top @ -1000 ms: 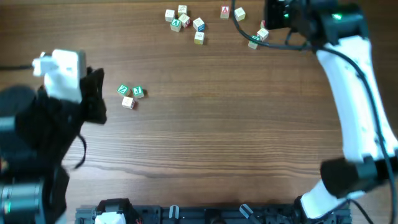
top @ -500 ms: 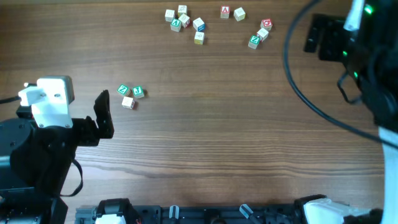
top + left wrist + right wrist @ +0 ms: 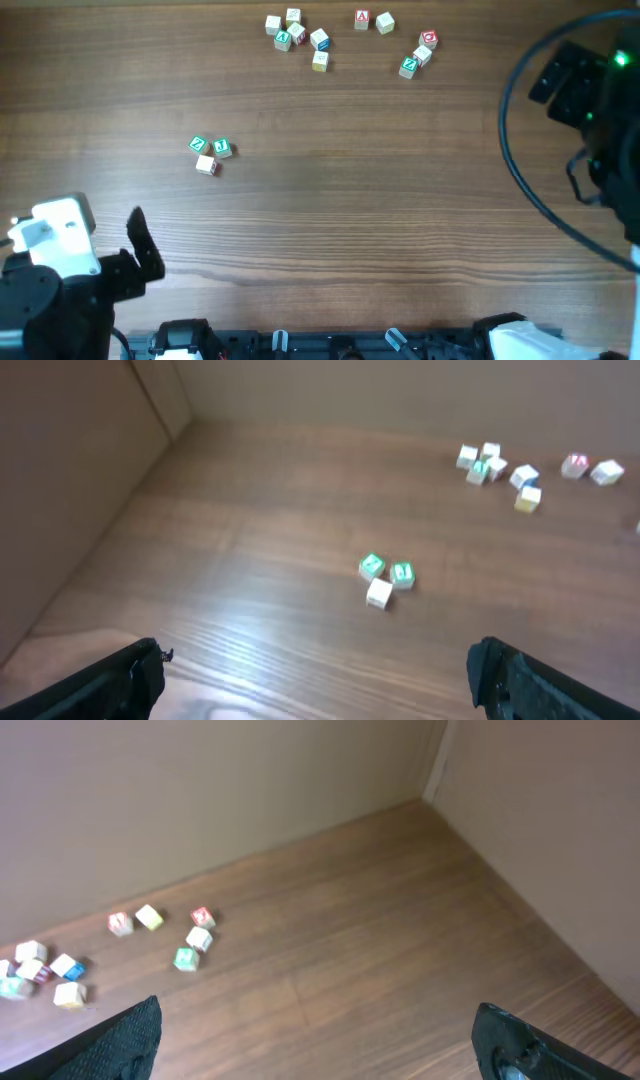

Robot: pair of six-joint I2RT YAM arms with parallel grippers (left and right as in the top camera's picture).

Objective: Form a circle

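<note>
The circle [image 3: 208,152] is a tight group of three tiny wooden letter cubes left of the table's middle: two green-faced and one pale with red. It also shows in the left wrist view as the circle [image 3: 385,575], ahead of my jaws. My left gripper [image 3: 315,665] is open and empty, drawn back to the near left corner, well short of the group. One of its dark fingers [image 3: 140,250] shows from overhead. My right gripper [image 3: 315,1025] is also open and empty, held high at the table's right side, far from the group.
Loose lettered cubes lie along the far edge: a cluster [image 3: 297,37], a pair [image 3: 373,19] and three more [image 3: 418,55]. The right arm [image 3: 600,130] and its cable cover the right side. A wall [image 3: 70,480] borders the table's left side.
Both arms have pulled back: the left from beside the three cubes toward the near left corner, the right from the loose cubes at the far edge to the right side. Both grippers opened.
</note>
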